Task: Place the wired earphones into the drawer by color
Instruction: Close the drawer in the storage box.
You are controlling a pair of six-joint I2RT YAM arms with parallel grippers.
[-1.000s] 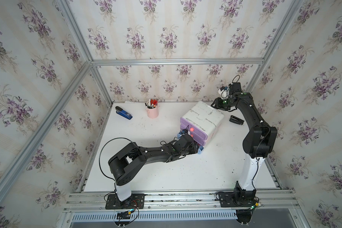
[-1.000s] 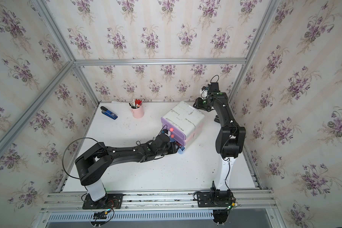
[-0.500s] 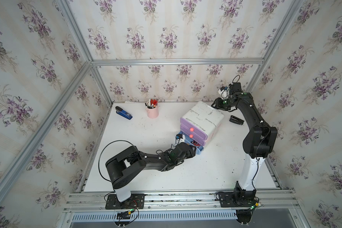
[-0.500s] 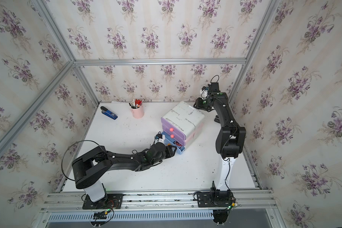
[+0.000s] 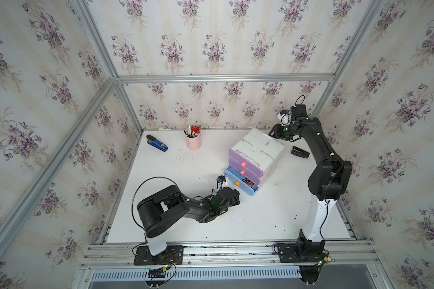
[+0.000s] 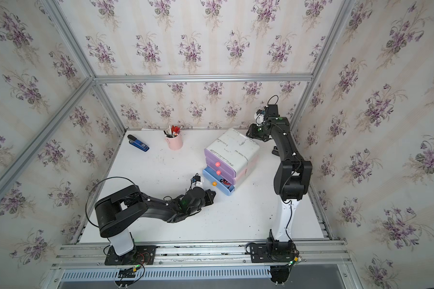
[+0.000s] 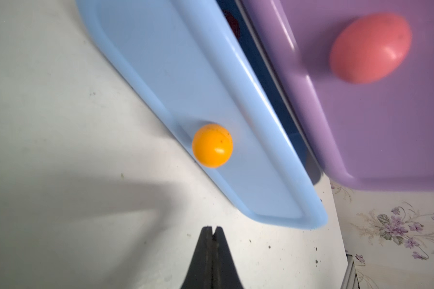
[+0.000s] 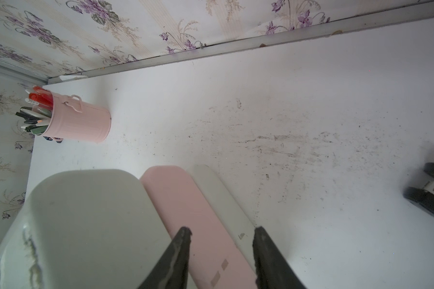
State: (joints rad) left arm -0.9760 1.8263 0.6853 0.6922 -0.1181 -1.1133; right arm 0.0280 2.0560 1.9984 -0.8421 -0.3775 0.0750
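Fingertips (image 7: 207,234) of the left hand (image 7: 212,229) are pressed flat together in the left wrist view, and we see nothing caught between them. The hand sits low over the counter (image 5: 186,175), just in front of the blue drawer (image 7: 186,75) and apart from it. The drawer's orange knob (image 7: 212,145) is straight ahead of the tips. That drawer is the lowest of three in the drawer unit (image 5: 259,147) and stands pulled partway out. In both top views the red earphones (image 5: 247,181) lie inside it, a small tangle behind the front panel. Above it, the two purple drawers (image 5: 253,166) with pink knobs (image 5: 243,164) are pushed in.

The right hand (image 8: 222,234) hovers at the rear of the drawer unit, on the side toward the counter's back edge. Its fingers stand a moderate way apart and hold nothing, with the unit's pink rear panel showing between them. Whether they touch the case we cannot tell.

Farther out, a pink pen cup (image 5: 194,143) stands near the back edge. A blue stapler (image 5: 157,144) lies toward the back left corner, and a black stapler (image 5: 300,152) lies near the right edge, beside the right arm.
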